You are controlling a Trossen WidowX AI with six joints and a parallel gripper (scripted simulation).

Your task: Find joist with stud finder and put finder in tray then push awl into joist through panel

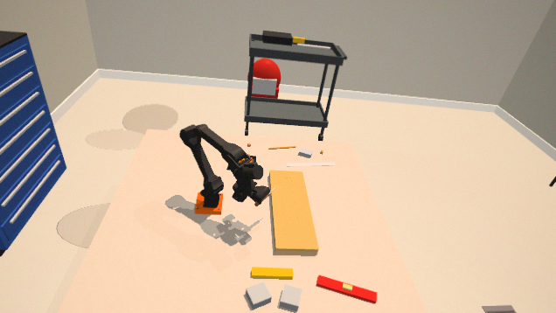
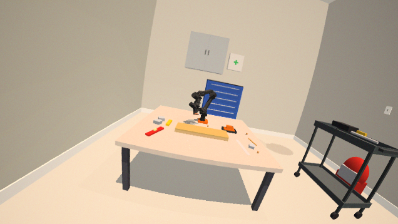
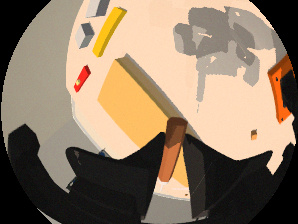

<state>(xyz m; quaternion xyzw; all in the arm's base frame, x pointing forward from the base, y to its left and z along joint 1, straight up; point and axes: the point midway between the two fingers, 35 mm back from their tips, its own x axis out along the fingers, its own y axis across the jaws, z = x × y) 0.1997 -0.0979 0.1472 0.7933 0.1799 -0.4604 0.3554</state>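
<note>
Awl (image 1: 256, 204) (image 2: 196, 114) (image 3: 172, 150) grasped by the handle, fingers (image 1: 261, 196) (image 2: 195, 112) drawn in narrow on both sides. Raised above desk (image 1: 350, 219) (image 2: 163, 147) (image 3: 225, 115), tilted, metal tip toward 2 o'clock in top view; panel (image 1: 293, 214) (image 2: 201, 131) (image 3: 132, 102) at 4 o'clock from grip. Stud finder (image 2: 229, 127) apparently in tray (image 1: 254, 161) (image 2: 233, 131), near 11 o'clock from grip. Step in hand, judged: awl carry, before piercing. Next: swing over the joist line, turn shaft plumb, lower, press straight once. Joist position not discernible; slip in grip possible under load.
</note>
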